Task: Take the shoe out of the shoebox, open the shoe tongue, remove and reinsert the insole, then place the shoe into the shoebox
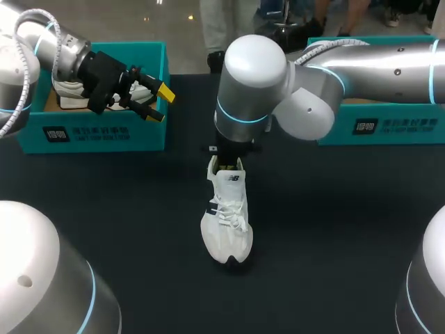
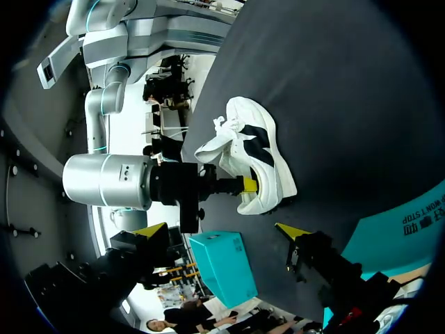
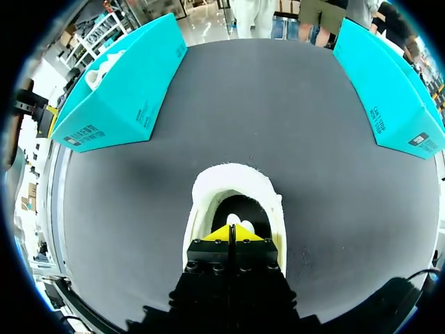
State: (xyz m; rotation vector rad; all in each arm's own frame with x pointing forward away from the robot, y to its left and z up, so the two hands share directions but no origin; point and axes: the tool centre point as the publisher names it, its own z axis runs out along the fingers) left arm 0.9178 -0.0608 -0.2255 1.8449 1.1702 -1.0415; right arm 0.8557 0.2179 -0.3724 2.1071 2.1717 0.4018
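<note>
White shoe [image 1: 226, 216] with black patches, teal shoebox [image 1: 104, 136].

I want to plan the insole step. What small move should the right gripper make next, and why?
Probably push the right gripper slightly deeper into the shoe: its yellow tips sit together just inside the heel opening, and I cannot see an insole gripped yet.

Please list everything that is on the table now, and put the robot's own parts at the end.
shoe: 1, white with black, middle of table, toe toward the robot.
left box: 1, teal, far left of table.
second shoe: 1, white, inside left box.
right box: 1, teal, far right of table, contents hidden.
table: 1, black, under everything.
left hand: 1, black with yellow tips, open, above left box.
right hand: 1, black with yellow tips, shut, tips in the shoe's opening.
</note>
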